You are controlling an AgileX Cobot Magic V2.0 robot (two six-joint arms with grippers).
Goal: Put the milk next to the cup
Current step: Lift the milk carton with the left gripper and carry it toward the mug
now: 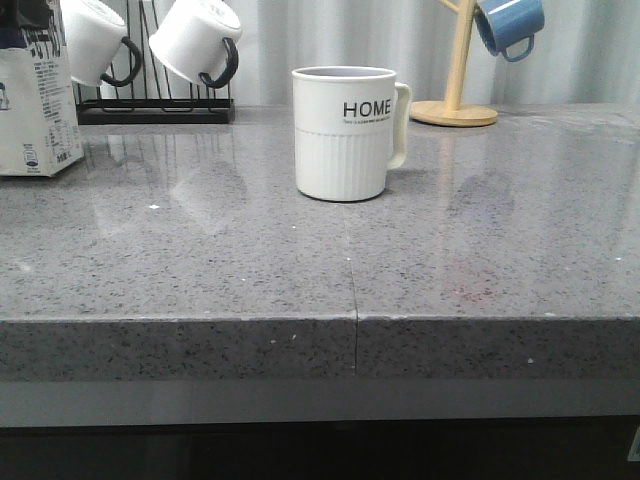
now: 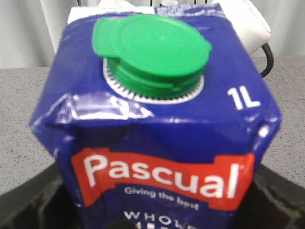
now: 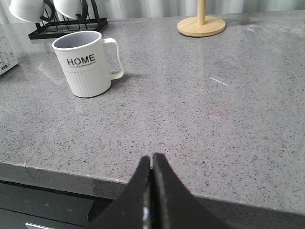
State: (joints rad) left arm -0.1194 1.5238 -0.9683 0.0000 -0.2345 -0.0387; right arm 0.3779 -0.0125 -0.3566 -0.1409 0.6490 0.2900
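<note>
Surface: a grey speckled stone desk [image 1: 200, 250] with a glossy, reflective top and a thin seam running from the front edge back toward the centre. Pale vertical curtains close off the room behind it.

At the desk's far edge, about 11 o'clock from centre, a black wire rack [image 1: 155, 105] carries two smooth white mugs [image 1: 195, 40] with black handles, hung tilted. At about 1 o'clock stands a wooden mug tree [image 1: 455, 95] on a round base, a blue mug [image 1: 510, 25] hanging from it.

The cup [image 1: 345, 130] (white, ribbed lower half, "HOME" in black, cream handle turned to 3 o'clock) stands upright near the desk's centre.

The milk carton [image 1: 35, 110] stands at the far left, roughly 9 o'clock from the cup and well apart from it, partly cut off by the frame edge. The left wrist view shows its dark blue top, green screw cap [image 2: 152, 47], "1L" mark and red "Pascual" band at close range.

Left gripper: dark parts flank the carton's lower corners in the wrist view; its fingers are clamped on the carton.

Right gripper [image 3: 151, 167]: fingers pressed together, holding nothing, poised over the desk's near edge, pointed toward the far side.
</note>
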